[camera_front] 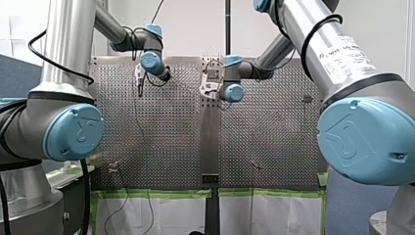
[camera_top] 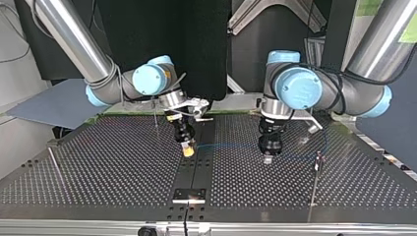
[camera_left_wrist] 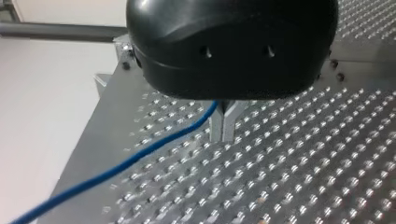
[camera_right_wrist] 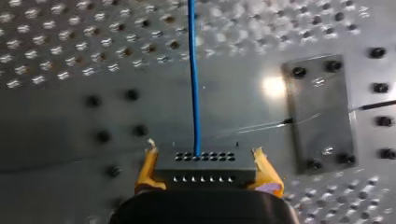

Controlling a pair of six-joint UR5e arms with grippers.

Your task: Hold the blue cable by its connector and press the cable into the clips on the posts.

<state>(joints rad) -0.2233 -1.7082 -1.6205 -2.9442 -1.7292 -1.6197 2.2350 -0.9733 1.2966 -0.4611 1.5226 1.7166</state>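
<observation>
Connector (camera_right_wrist: 205, 169) clamped between my right gripper's (camera_right_wrist: 204, 157) yellow pads (camera_right_wrist: 148, 169) | cable (camera_right_wrist: 192, 70) runs from connector to my left gripper (camera_left_wrist: 225, 126), pinched shut on it, I judge to keep it taut for clipping.

I see a thin blue cable (camera_top: 226, 145) stretched between my right gripper (camera_top: 188, 150) and left gripper (camera_top: 268, 158), blocking that gap; a slim metal post (camera_top: 314, 182) stands beside the left.

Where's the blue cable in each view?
Front view: not discernible.
Top view: blue cable, faint, at centre.
Left wrist view: cable trails from my left end effector.
Right wrist view: cable runs ahead from the connector.
Shared: perforated table.
</observation>
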